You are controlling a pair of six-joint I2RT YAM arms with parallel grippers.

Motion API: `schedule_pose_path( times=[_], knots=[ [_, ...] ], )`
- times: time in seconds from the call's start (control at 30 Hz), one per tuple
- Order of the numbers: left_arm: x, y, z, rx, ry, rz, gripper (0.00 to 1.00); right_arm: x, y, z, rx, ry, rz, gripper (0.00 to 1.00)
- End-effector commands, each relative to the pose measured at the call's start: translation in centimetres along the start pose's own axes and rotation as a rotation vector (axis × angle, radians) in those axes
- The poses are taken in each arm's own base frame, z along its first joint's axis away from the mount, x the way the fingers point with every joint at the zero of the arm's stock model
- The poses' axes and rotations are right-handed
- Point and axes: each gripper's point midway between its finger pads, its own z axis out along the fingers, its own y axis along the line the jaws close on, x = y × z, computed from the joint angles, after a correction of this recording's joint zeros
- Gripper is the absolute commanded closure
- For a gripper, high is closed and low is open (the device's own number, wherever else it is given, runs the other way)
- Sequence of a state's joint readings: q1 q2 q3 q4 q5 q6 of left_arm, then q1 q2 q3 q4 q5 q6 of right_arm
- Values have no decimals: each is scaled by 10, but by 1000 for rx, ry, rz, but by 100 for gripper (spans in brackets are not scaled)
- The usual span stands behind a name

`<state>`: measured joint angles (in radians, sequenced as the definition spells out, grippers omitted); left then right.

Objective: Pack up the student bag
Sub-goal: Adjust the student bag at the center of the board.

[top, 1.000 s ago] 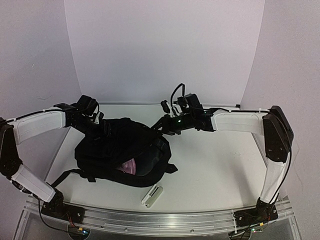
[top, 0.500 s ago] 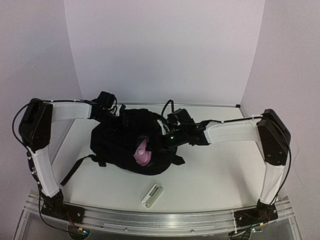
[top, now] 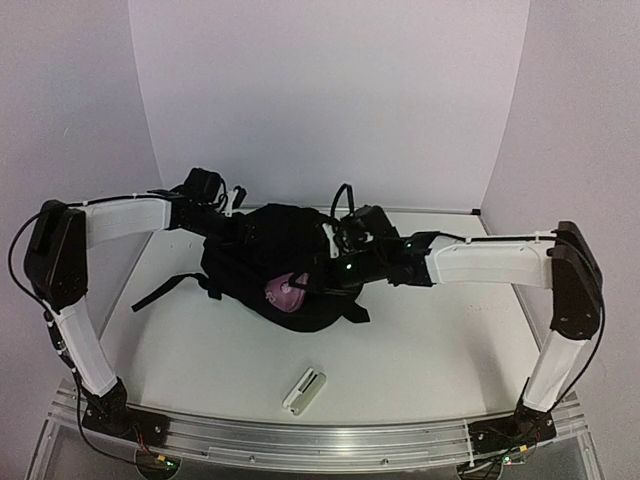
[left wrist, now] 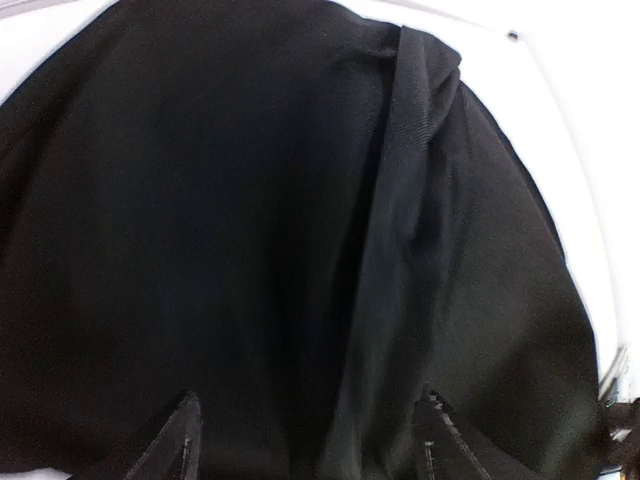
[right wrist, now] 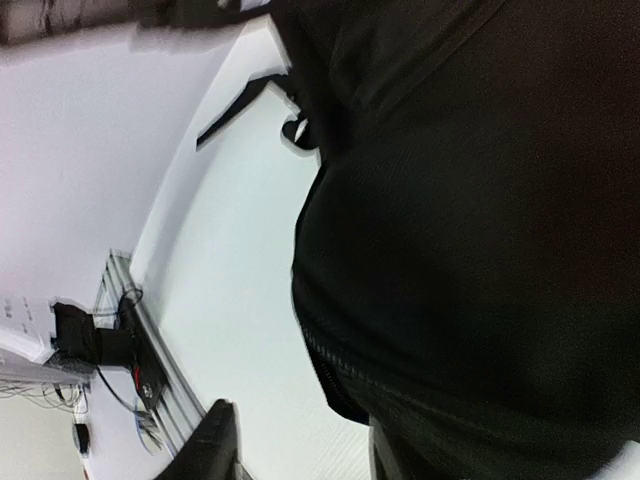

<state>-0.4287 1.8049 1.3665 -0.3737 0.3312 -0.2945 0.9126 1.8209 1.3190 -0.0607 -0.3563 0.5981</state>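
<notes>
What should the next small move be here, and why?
Probably close the left gripper on the student bag fabric in front of it: its jaws stand apart against the cloth, the pink item shows in the opening, and the small white object lies outside on the table.

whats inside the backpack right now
Through the opening of the student bag, one pink object shows. The bag's own black fabric covers the rest of the inside, so whatever else it holds cannot be seen.
</notes>
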Motion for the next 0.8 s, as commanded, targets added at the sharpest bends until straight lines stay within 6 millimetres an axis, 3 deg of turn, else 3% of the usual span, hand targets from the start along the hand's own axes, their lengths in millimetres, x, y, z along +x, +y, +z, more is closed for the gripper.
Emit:
schedule_pose_path(
  times=[0.0, 0.1, 0.2, 0.37, 0.47, 0.53, 0.6, 0.7, 0.77],
  knots=[
    [8, 8, -45, -12, -69, -194, 22, -59, -33, -60, 125, -168, 4, 38],
    [22, 11, -54, 4, -78, -313, 18, -81, -62, -74, 187, -210, 13, 26],
    [28, 19, -61, -12, -112, -406, 15, -98, -95, -73, 248, -229, 30, 20],
    [38, 28, -59, -4, -149, -508, 12, -111, -148, -48, 308, -205, 83, 18],
    [42, 22, -49, 64, -134, -534, 11, -114, -167, -33, 317, -184, 94, 19],
    [44, 22, -42, 83, -123, -544, 15, -113, -176, -23, 322, -169, 94, 25],
    [46, 25, -35, 85, -116, -553, 22, -112, -182, -14, 320, -153, 95, 37],
    [46, 29, -25, 93, -114, -561, 36, -107, -188, -8, 327, -136, 98, 61],
    [41, 33, -17, 108, -125, -549, 44, -102, -190, -8, 326, -127, 103, 84]
  ],
)
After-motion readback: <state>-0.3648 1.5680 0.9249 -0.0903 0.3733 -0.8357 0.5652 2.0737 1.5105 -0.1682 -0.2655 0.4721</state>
